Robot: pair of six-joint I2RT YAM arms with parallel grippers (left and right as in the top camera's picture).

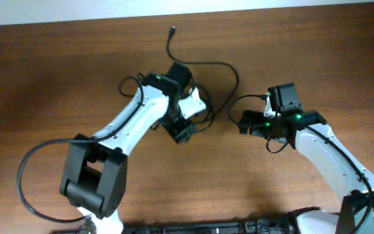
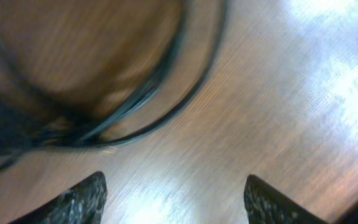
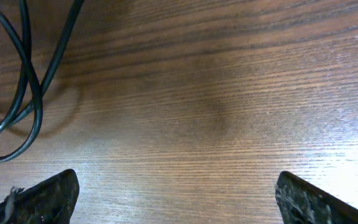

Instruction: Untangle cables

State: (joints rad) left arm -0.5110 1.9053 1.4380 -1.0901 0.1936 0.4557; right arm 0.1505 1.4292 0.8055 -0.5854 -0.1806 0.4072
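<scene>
Wooden table (image 1: pixel 57 78) with tangled black cables (image 1: pixel 237 79) near its middle; left gripper (image 2: pixel 174 180) and right gripper (image 3: pixel 178 177) hover nearby, jaws spread, empty

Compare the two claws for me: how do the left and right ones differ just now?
The left gripper hangs right by the cables, which cross just ahead of it. The right gripper faces mostly bare table, with cable only at the far left of its view. The left wrist picture is blurred, while the right one is sharp. Both grippers are open and hold nothing.
</scene>
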